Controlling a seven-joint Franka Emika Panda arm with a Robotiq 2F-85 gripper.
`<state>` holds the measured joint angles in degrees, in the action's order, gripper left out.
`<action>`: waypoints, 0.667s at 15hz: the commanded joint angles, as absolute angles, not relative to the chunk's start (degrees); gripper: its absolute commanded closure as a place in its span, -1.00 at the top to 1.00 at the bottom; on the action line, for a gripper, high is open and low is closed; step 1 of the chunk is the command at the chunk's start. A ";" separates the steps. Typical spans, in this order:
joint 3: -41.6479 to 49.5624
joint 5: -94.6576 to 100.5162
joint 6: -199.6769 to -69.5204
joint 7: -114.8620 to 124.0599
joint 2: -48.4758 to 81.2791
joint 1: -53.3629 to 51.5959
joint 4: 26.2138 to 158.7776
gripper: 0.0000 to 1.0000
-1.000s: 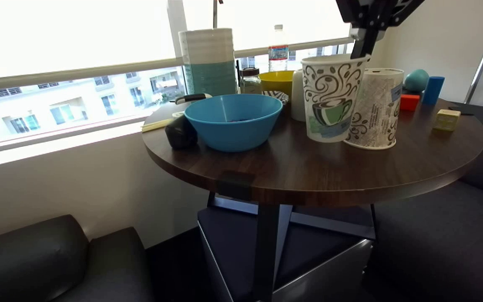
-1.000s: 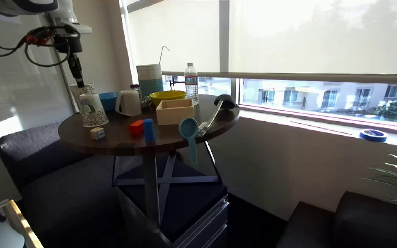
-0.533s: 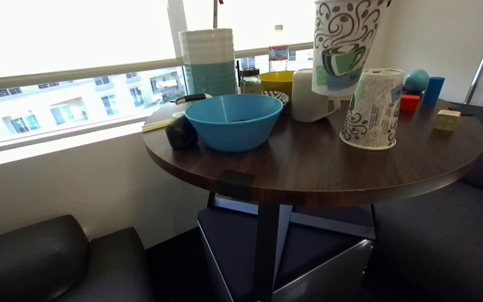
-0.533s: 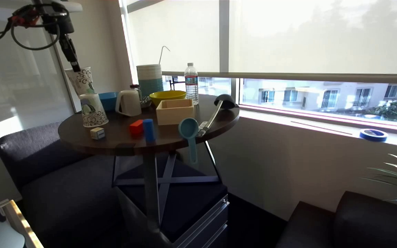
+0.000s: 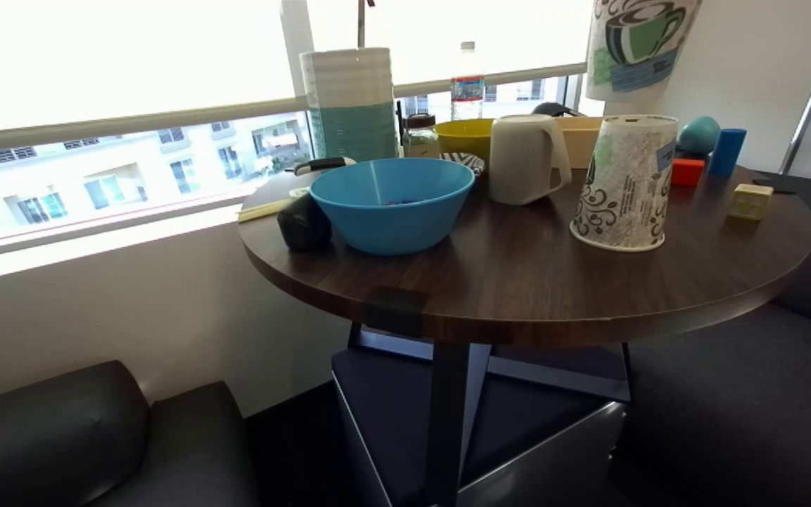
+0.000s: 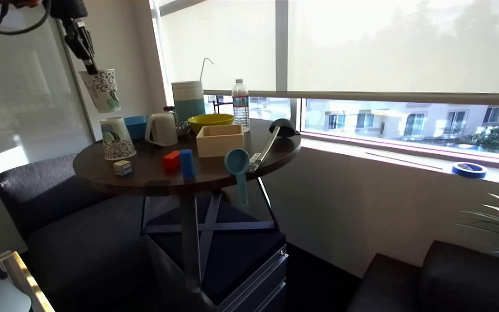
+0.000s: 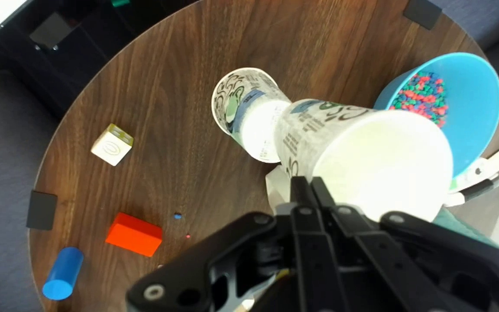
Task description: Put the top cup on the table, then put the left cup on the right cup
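Note:
My gripper [image 6: 92, 69] is shut on the rim of the left cup [image 6: 103, 92], one finger inside and one outside, as the wrist view shows [image 7: 309, 182]. The left cup hangs upright, mouth up and slightly tilted, in the air; an exterior view [image 5: 634, 53] cuts off its top and the gripper. The right cup [image 5: 624, 186] stands upside down on the round brown table [image 5: 490, 274]. In an exterior view [image 6: 117, 141] the left cup is above it with a gap. In the wrist view the left cup's wall [image 7: 314, 130] overlaps the right cup's base [image 7: 249, 104].
A blue bowl [image 5: 391, 211] with coloured bits and a white mug-like pitcher [image 5: 522, 158] stand beside the cups. A lettered cube [image 7: 111, 145], a red block [image 7: 134, 234] and a blue cylinder [image 7: 63, 273] lie nearby. A wooden box [image 6: 220, 141] and water bottle [image 6: 241, 106] stand farther off.
My gripper has lifted the left cup off the table from beside the right cup. The left cup has risen and moved over toward the right cup, which has stayed still.

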<state>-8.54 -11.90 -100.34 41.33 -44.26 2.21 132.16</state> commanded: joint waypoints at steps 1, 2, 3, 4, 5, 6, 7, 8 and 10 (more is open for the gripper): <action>-8.93 -12.06 -97.90 43.64 -42.97 4.78 131.25 -0.99; -9.00 -12.29 -97.46 43.80 -42.41 4.95 131.15 -0.99; -9.03 -12.15 -96.88 44.04 -41.97 5.19 131.07 -0.99; -8.99 -12.28 -96.50 44.20 -41.58 5.17 130.91 -0.99; -9.04 -12.07 -95.93 44.44 -41.22 5.20 130.70 -0.99; -8.97 -12.17 -95.76 44.60 -40.93 5.09 130.61 -0.99; -9.04 -11.93 -95.64 44.90 -40.73 5.16 130.54 -0.99; -9.02 -11.83 -95.68 44.95 -40.60 5.11 130.38 -0.99; -8.99 -11.77 -95.72 45.04 -40.46 5.06 130.42 -0.99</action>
<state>-8.51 -11.90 -97.25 43.89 -41.49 4.43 131.62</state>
